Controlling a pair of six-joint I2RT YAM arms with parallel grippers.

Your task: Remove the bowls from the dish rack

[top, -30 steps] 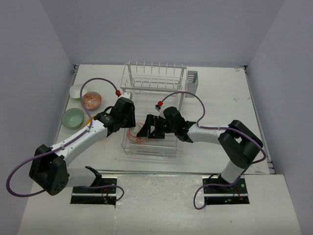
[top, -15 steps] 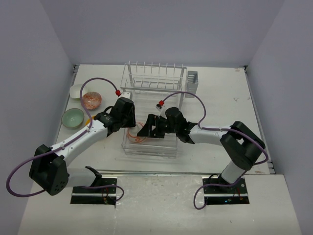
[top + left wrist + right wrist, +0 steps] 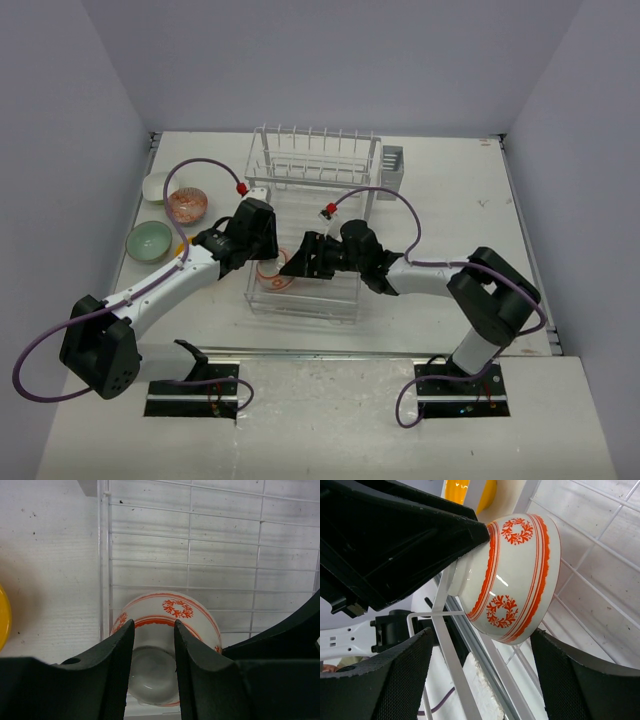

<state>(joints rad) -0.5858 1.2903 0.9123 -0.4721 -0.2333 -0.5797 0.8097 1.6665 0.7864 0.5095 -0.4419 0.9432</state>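
Left end effector (image 3: 264,260) is at the left edge of the dish rack (image 3: 315,150), over its flat lower tray (image 3: 305,300). In the left wrist view its fingers (image 3: 120,670) sit close together, with the foot ring of the white bowl with orange-red pattern (image 3: 175,607) pinched in the narrow gap. It is gripping that bowl by the foot.

The bowl (image 3: 272,272) is upside down inside the lower tray, near the left wire edge. Its foot faces up and its rim faces down.

Right end effector (image 3: 295,264) is just beside it from the right. In the right wrist view its fingers (image 3: 395,680) are spread wide on either side of the bowl (image 3: 520,575), with clear gaps and no contact.

On the surface (image 3: 450,200), left of the rack:
- mint green bowl (image 3: 150,240)
- bowl with reddish inside (image 3: 187,204)
- pale bowl (image 3: 155,186) behind that one
- orange-yellow bowl (image 3: 2,617), only a sliver visible beside the left arm

Grey cutlery holder (image 3: 393,165) is on the rack's right end.
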